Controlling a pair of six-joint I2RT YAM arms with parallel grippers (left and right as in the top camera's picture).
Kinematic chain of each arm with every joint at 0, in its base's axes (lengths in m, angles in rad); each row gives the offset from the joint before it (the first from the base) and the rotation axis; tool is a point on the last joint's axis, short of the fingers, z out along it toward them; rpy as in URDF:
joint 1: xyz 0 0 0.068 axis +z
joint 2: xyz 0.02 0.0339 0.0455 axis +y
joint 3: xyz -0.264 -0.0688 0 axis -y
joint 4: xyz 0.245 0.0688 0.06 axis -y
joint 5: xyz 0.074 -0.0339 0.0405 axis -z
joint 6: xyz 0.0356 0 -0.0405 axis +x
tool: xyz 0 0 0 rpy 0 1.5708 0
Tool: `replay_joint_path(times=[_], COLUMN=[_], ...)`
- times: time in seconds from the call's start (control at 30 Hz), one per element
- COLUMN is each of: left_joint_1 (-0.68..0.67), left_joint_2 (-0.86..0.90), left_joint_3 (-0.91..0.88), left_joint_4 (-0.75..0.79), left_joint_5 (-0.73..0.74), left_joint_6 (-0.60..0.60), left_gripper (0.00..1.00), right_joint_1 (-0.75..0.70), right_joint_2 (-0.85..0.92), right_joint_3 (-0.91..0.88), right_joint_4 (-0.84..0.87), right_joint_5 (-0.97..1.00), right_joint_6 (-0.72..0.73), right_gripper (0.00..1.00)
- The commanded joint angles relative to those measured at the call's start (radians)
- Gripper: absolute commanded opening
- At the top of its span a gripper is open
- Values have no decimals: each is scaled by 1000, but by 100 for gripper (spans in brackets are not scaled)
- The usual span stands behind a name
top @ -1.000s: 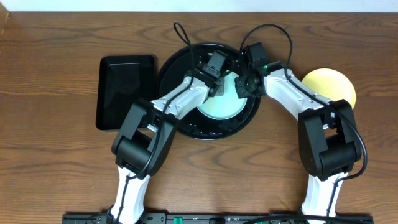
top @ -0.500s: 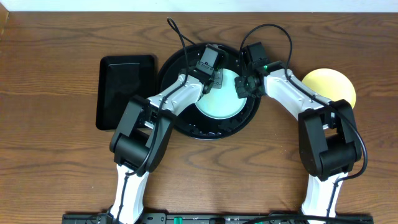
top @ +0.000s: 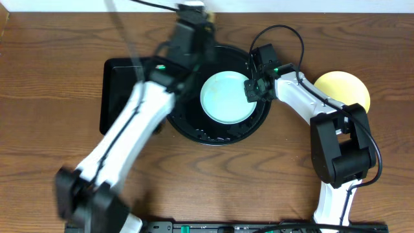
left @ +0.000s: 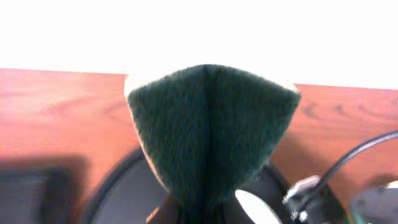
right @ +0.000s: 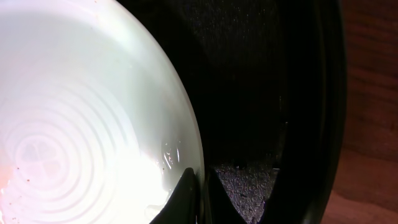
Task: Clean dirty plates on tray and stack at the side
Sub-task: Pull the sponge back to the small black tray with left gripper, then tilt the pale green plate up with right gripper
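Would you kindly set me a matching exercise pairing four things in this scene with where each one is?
Things:
1. mint plate
2. yellow plate
3. rectangular tray
4. green scouring pad

Places:
A. on the bare table, right of the round tray
B. folded in the left end effector
C. inside the round tray
D. left of the round tray

Pairs: 1-C; 2-A; 3-D; 4-B

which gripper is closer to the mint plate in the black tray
Right. The right gripper is shut on the mint plate at its right rim. The left gripper, shut on a scrub pad, is off the plate, high above the far rim of the black tray.
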Motion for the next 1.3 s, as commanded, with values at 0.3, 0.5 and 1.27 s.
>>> replay_joint_path(times=[0.3,0.5,1.27], left_joint_1=[314,413,462], left_joint_2=[-61,-58,-58], left_joint_3=[-41,-111,-293], left_joint_4=[-560,-599,-523], left_joint_5=[-9,139,140], left_joint_6=[-29,-29,-29], left_gripper=[8,8,8], right_joint_1=[11,123,532], right_joint_2=[-64,-224,-277], right_joint_3=[81,152,123], right_joint_4=[-18,-21,332], right_joint_5=[97,391,1359], right_joint_6=[-45,-153,-417], right_gripper=[1,1,1])
